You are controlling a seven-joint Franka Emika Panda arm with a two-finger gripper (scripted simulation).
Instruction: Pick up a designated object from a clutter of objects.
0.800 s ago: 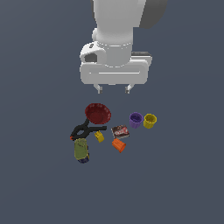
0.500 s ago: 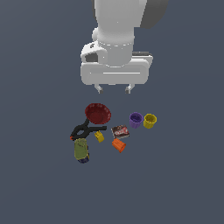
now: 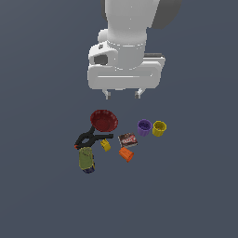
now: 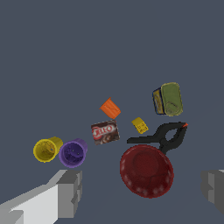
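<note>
Currently gripper (image 3: pixel 123 95) high over clutter, fingers apart, holding nothing. Orange cup (image 3: pixel 126 154) just beside dark red box (image 3: pixel 128 140), yellow block (image 3: pixel 106 145) near; clear from above.

The arm (image 3: pixel 132 18) is made of smooth, round white parts with a dark grey patch near the top. A wide white block is seen below it. Two small grey fingers (image 3: pixel 107 95) are fitted underneath.
</note>
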